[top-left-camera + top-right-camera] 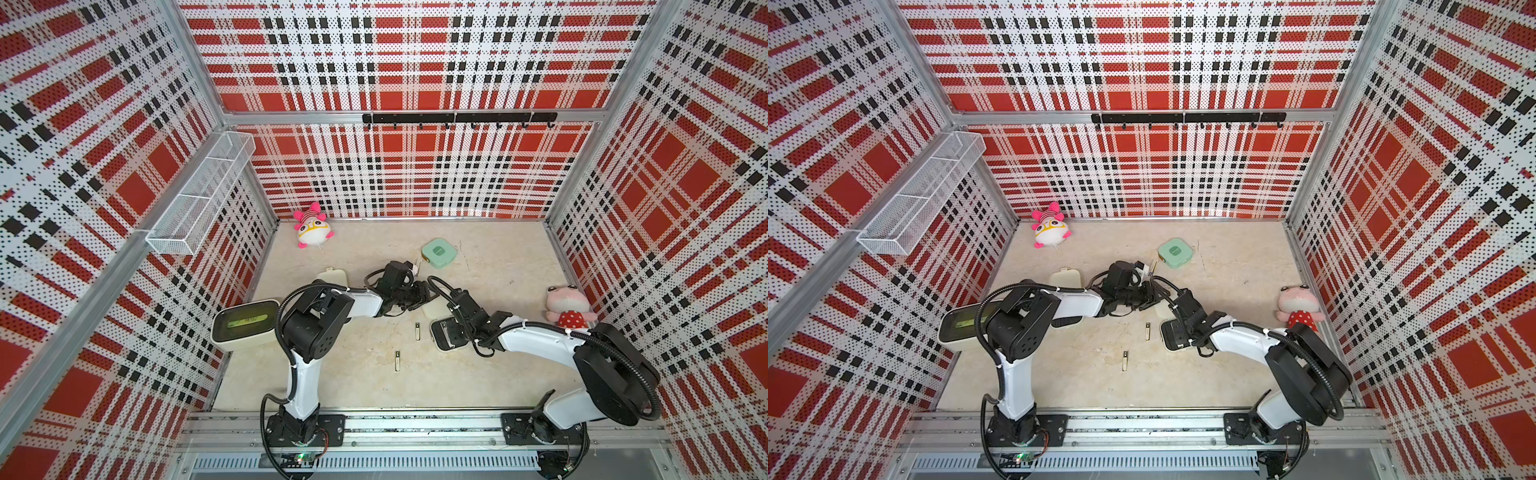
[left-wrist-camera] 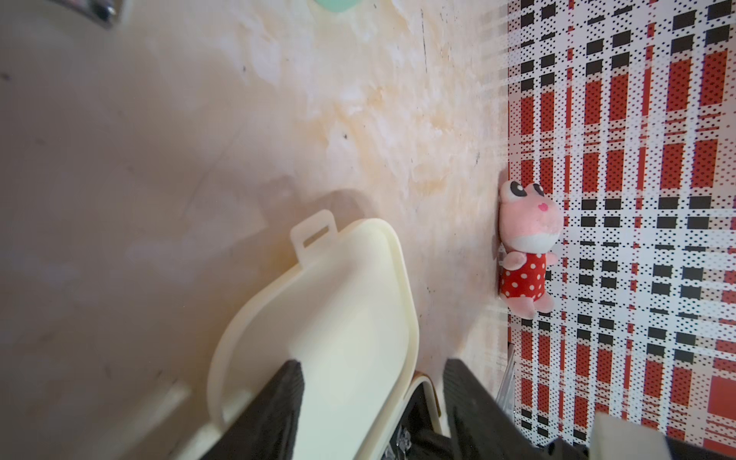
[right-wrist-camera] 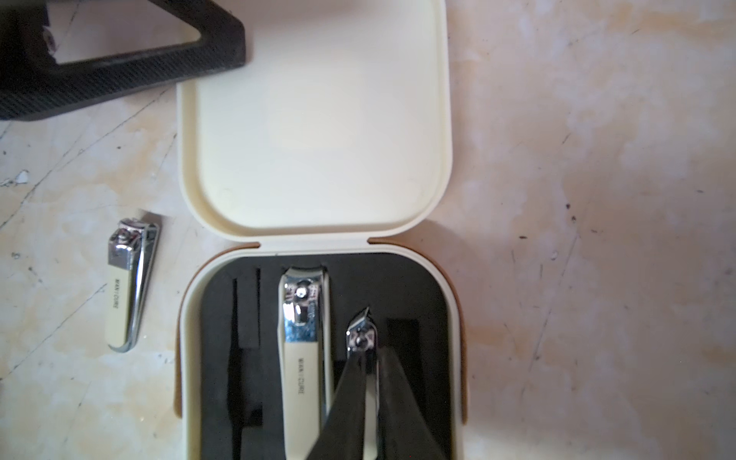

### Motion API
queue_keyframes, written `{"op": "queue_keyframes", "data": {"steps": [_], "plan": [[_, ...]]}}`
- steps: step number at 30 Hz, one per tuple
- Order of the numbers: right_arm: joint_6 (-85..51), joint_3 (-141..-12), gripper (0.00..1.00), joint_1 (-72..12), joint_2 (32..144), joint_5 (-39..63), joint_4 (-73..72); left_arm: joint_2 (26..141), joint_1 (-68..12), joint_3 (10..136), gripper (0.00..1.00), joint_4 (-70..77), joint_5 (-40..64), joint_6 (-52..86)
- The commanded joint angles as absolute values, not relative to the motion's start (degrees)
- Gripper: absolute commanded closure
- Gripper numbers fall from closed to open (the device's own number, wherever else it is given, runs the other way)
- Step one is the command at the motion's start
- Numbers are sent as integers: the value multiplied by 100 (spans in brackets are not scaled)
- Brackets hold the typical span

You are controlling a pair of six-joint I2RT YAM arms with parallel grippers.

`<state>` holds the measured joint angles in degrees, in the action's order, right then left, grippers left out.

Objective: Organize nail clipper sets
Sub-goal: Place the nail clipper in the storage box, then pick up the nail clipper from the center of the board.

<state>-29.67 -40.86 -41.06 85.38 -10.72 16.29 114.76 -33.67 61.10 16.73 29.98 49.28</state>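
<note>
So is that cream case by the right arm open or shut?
Open: the lid is swung back from the black tray, where a large clipper sits in its slot.

In both top views the right arm [image 1: 536, 338] covers part of the open cream case [image 1: 441, 338] [image 1: 1171, 334]. The right wrist view's edge cuts off its tray [image 3: 215, 338], and the right fingers [image 3: 348, 398] hide the rear of the slanted clipper [image 3: 360, 330]. The left fingers [image 2: 275, 406] do not pinch the lid [image 2: 350, 302].
</note>
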Motion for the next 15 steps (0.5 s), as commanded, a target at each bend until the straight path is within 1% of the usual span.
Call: {"op": "queue_keyframes", "data": {"steps": [1, 4, 7, 11, 15], "plan": [[-3021, -4020, 88, -4091, 8587, -1117, 1630, 11422, -3340, 6187, 39, 1741, 3057, 4869], [-3010, -4115, 88, -4087, 8537, -1122, 1698, 11319, -3323, 6244, 39, 1690, 3059, 4861], [-2990, -4279, 85, -4108, 8384, -1141, 1821, 11144, -3272, 6308, 39, 1585, 3021, 4817], [-2975, -4636, 74, -4264, 8262, -1149, 2054, 10799, -3090, 6372, 38, 1285, 2900, 4636], [-3126, -5231, 61, -4647, 8505, -1458, 2435, 10395, -2741, 6358, 38, 801, 2605, 4265]]}}
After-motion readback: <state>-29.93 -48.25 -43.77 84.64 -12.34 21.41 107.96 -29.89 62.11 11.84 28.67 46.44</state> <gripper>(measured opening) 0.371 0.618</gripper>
